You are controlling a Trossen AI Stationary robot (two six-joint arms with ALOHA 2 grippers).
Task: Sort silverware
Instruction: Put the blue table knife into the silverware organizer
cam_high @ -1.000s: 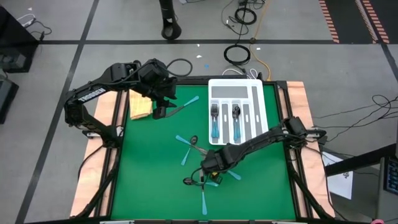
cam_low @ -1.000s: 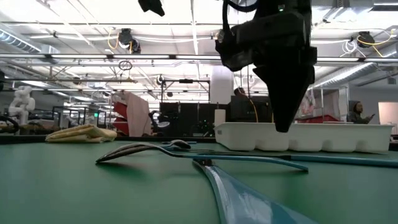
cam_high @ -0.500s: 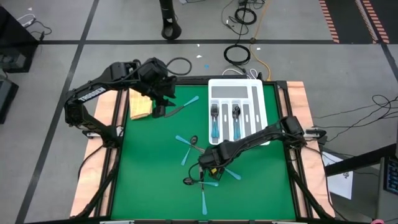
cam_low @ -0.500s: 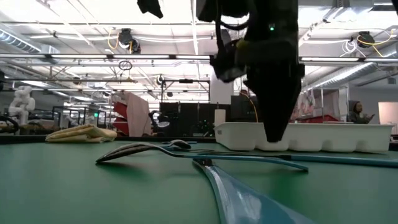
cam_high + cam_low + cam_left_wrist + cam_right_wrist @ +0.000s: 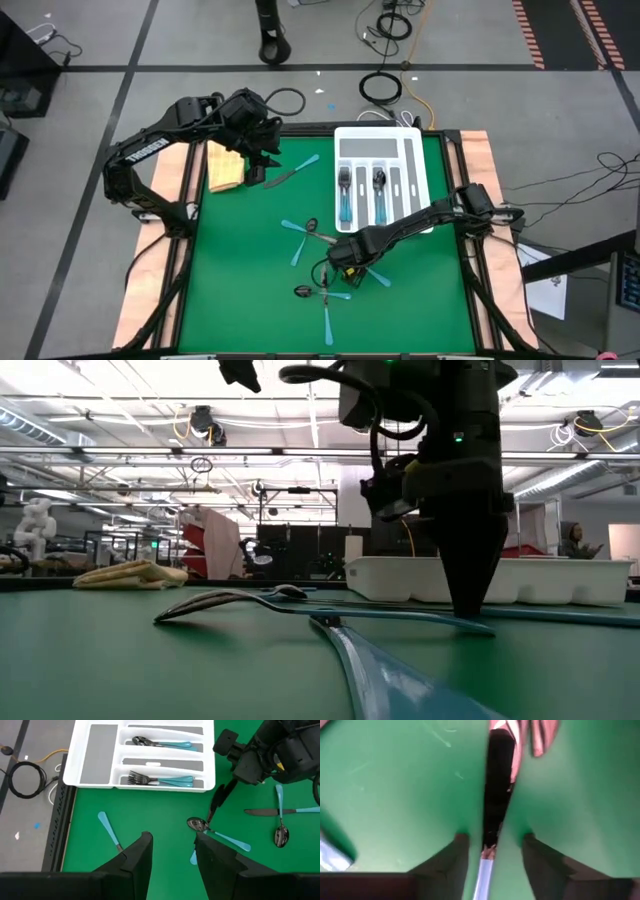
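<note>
Right gripper (image 5: 341,270) down over the silverware (image 5: 322,268) scattered mid-mat, fingers spread either side of a blue handle (image 5: 484,870) — not yet closed; light, stiff, slippery, lying flat; best pinched mid-handle; left gripper (image 5: 172,852) open, parked near the tray (image 5: 342,138).

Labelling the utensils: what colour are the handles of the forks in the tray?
Light blue, on the forks; clearest in left wrist view.

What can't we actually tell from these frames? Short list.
- Right gripper, high view: the wrist hides the fingertips, so contact with the silverware below is unclear.
- Right wrist view: the piece between the fingers is blurred and cut off by the bottom edge, so its type is unknown.
- Low view: the tray wall hides its contents.
- Left gripper, high view: too small to show the fingers; they stand apart in its wrist view.
</note>
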